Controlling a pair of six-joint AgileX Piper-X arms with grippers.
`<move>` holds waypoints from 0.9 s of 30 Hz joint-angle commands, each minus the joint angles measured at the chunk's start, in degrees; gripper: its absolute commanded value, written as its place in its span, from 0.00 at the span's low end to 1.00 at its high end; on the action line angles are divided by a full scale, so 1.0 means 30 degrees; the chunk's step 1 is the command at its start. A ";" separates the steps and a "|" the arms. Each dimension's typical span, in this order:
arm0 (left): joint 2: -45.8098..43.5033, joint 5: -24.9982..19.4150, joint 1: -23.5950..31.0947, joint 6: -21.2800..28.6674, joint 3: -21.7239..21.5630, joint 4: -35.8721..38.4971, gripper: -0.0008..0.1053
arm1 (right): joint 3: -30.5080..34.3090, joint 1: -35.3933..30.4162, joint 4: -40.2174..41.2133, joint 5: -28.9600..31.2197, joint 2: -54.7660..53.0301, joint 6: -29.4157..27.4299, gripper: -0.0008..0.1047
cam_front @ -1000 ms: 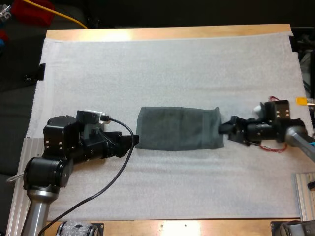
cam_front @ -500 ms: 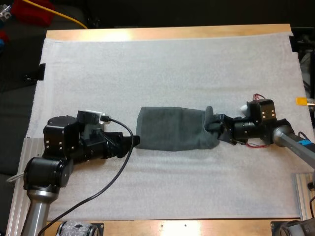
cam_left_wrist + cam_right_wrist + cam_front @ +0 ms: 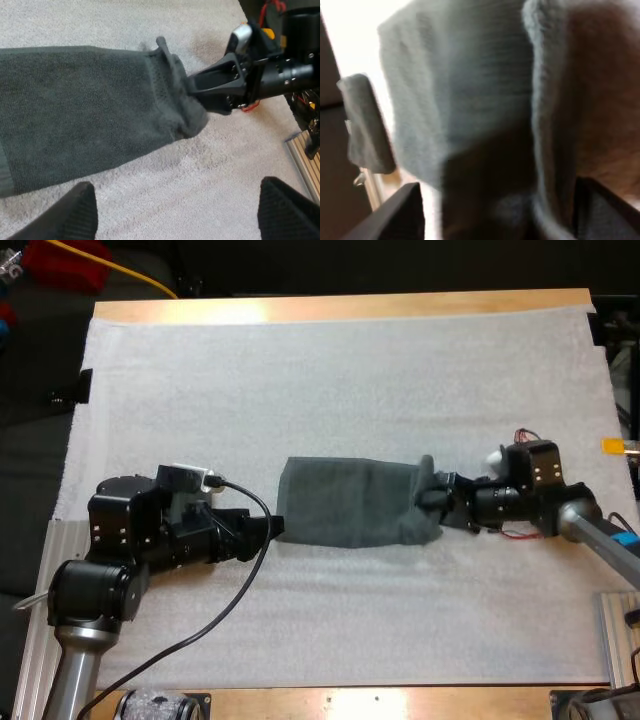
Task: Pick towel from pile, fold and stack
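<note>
Now right gripper [image 3: 428, 502], clamped on the right end of the dark grey-green terry towel [image 3: 345, 502] on the white mat [image 3: 350, 390], has dragged it leftward and bunched it, so the fold-over looks to be starting; left gripper [image 3: 272, 527] sits fingers apart at its left edge.

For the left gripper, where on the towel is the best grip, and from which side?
On the towel, probably its left short edge, approached from the left: that edge lies flat on the mat facing the open left gripper, while the right gripper holds the bunched right end.
</note>
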 commanded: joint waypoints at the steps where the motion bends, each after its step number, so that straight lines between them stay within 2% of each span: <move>1: -0.0117 0.0127 0.0008 -0.0098 -0.0121 -0.0061 0.62 | 0.0010 0.0034 0.0124 -0.0111 -0.0469 -0.0265 0.59; 8: -0.0117 0.0127 0.0008 -0.0098 -0.0121 -0.0061 0.62 | 0.0010 0.0034 0.1062 0.0216 -0.1018 -0.0741 0.59; 11: -0.0117 0.0127 0.0008 -0.0098 -0.0121 -0.0061 0.62 | 0.0010 0.0034 0.2157 0.1355 -0.1017 -0.1222 0.59; 16: -0.0117 0.0127 0.0008 -0.0098 -0.0121 -0.0061 0.62 | 0.0010 0.0034 0.4315 0.3640 -0.1017 -0.3275 0.59; 22: -0.0117 0.0127 0.0008 -0.0098 -0.0121 -0.0061 0.62 | 0.0010 0.0034 0.4111 0.5024 -0.1017 -0.3470 0.59; 27: -0.0117 0.0127 0.0008 -0.0098 -0.0121 -0.0061 0.62 | 0.0010 0.0034 0.3499 0.5411 -0.1017 -0.3470 0.59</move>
